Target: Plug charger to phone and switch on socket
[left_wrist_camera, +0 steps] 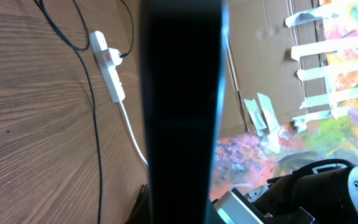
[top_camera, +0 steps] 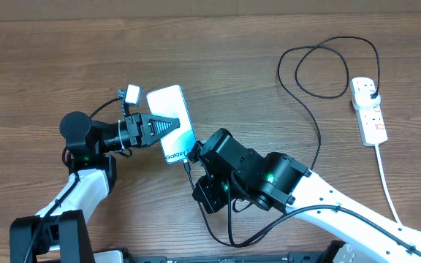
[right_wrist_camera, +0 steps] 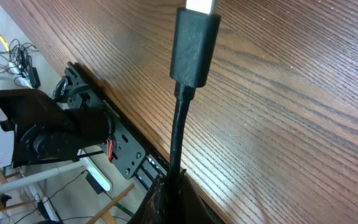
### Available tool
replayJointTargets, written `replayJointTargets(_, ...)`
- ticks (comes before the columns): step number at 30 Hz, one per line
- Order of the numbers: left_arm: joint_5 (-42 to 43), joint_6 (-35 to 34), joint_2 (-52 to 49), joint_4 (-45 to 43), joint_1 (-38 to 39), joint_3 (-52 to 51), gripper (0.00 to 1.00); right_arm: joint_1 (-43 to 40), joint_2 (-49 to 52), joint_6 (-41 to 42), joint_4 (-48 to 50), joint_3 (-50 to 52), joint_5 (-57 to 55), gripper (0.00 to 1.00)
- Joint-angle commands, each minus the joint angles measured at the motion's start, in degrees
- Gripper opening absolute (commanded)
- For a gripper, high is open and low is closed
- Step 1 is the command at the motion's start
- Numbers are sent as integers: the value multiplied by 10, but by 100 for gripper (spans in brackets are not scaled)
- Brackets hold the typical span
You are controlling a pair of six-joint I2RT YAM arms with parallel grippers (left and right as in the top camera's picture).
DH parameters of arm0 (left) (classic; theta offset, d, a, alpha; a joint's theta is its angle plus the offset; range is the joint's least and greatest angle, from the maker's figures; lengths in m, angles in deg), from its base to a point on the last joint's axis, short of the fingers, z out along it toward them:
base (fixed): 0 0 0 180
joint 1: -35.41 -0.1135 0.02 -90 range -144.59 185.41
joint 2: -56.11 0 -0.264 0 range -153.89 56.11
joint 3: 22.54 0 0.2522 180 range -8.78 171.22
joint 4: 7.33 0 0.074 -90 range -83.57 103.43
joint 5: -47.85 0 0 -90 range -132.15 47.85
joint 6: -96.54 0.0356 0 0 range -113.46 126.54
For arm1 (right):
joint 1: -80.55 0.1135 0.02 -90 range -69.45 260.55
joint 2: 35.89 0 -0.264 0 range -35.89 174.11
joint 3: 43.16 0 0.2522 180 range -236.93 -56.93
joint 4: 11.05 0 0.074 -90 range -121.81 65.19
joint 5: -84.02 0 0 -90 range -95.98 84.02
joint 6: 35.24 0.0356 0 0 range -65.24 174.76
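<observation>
left gripper clamped on phone over table. right gripper pinched on charger just behind tip, near phone's bottom edge. charger floppy, phone probably slick, so hold right by tip.

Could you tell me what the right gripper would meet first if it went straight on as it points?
Probably the table top; the charger tip in the right gripper would touch first. Relative height is unclear.

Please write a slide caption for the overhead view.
Left gripper holds the phone; right gripper holds the charger near the phone's lower edge.
</observation>
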State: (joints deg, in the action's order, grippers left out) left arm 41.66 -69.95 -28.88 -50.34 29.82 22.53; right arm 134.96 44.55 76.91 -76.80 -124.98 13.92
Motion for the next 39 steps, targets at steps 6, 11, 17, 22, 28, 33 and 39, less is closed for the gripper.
replayJointTargets(6,6,-4,0,38,4,7,4,-1,0,-26,4,2,-8,4)
replayJointTargets(11,-3,-4,0,41,4,7,4,-1,0,-28,4,2,-8,4)
replayJointTargets(17,-5,-4,0,45,4,7,4,-1,0,-28,5,2,-8,4)
replayJointTargets(22,-15,-9,0,63,4,7,4,-1,0,-28,5,2,-8,4)
replayJointTargets(28,-17,-9,0,77,4,7,4,-1,0,-28,4,2,-8,4)
replayJointTargets(33,-17,-24,0,77,4,7,4,-1,0,-28,0,2,-8,4)
replayJointTargets(39,-17,-23,0,77,4,7,4,-1,0,-28,-11,2,-8,4)
